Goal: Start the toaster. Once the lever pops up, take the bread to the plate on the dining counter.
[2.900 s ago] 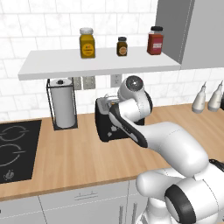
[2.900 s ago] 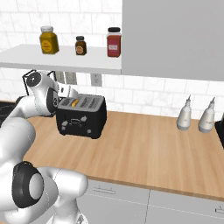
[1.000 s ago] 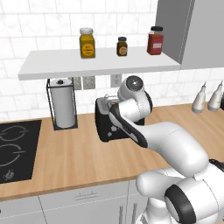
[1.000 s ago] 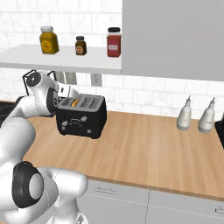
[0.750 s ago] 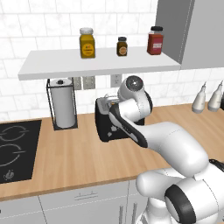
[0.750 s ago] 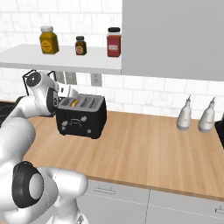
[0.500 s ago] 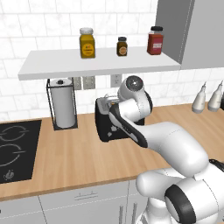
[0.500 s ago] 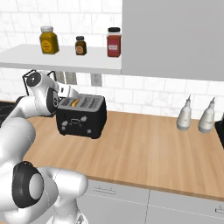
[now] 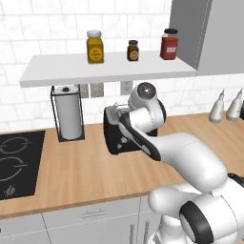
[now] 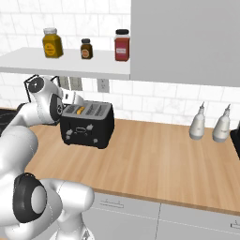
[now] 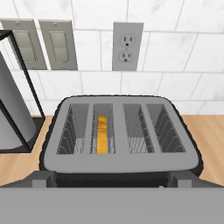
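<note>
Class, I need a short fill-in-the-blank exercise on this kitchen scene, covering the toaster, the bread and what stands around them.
1. The toaster has ____ slots on top.
2. Seen from the hand view, the bread sits in the ____ slot from the left.
3. On the shelf above the counter stand ____ jars.
4. Beside the toaster, next to the cooktop, stands a roll of ____ in a black holder.

Missing words: four; second; three; paper towel

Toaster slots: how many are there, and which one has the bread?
4, side by side across the top of the toaster. In the hand view, counting from the left, the bread sits down in the second; the other three look empty.
</note>
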